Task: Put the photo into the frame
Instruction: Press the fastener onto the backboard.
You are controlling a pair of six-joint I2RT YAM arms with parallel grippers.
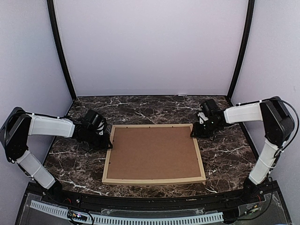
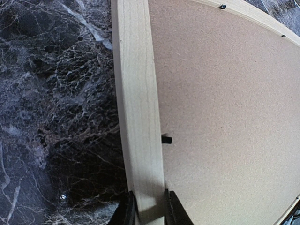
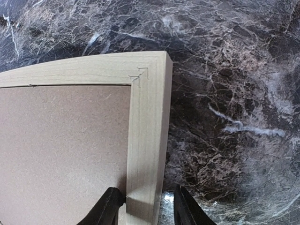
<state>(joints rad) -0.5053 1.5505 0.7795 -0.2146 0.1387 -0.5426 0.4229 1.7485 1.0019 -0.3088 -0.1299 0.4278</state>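
while the frame (image 1: 154, 180) lies back-up, left fingers (image 2: 176, 212) clamp one rail and right fingers (image 3: 108, 208) straddle another, open

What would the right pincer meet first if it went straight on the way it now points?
Probably the frame: the right pincer is open astride its side rail near a corner, so the rail would seat deeper into its jaws. Whether it touches the marble table first is unclear.

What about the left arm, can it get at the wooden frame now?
Likely yes: the left gripper sits astride the left rail of the frame, fingers against both sides, nothing blocking.
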